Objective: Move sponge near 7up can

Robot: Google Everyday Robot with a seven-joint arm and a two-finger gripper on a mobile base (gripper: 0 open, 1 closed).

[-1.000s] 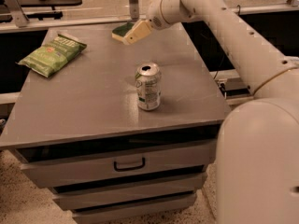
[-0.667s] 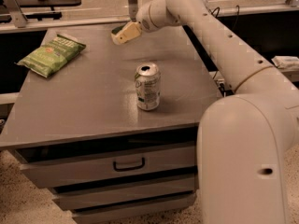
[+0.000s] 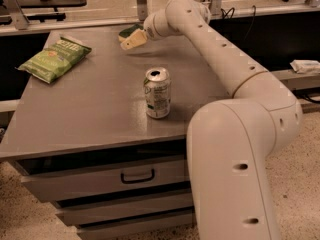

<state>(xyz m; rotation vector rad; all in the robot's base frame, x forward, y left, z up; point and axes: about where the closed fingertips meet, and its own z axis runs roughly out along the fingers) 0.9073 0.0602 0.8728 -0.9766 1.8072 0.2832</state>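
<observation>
The grey cabinet top [image 3: 100, 114] carries everything, and the white arm [image 3: 220, 54] reaches from the near right to its far edge. A green chip bag [image 3: 55, 59] lies far left. The can [image 3: 157, 92] stands upright near the middle. The sponge [image 3: 128, 32] is at the far edge, well apart from the can. The gripper [image 3: 133, 40] is right at it, but I cannot tell whether it has hold. The sponge is probably light and squashy, best pinched across its narrow sides.

My gripper [image 3: 132, 40] reaches far out from my body at the end of my long, sharply bent arm [image 3: 220, 54]. Just behind it my rounded wrist [image 3: 161, 24] bends, tipping it downward at a slant. My elbow [image 3: 267, 101] sits well behind it.
</observation>
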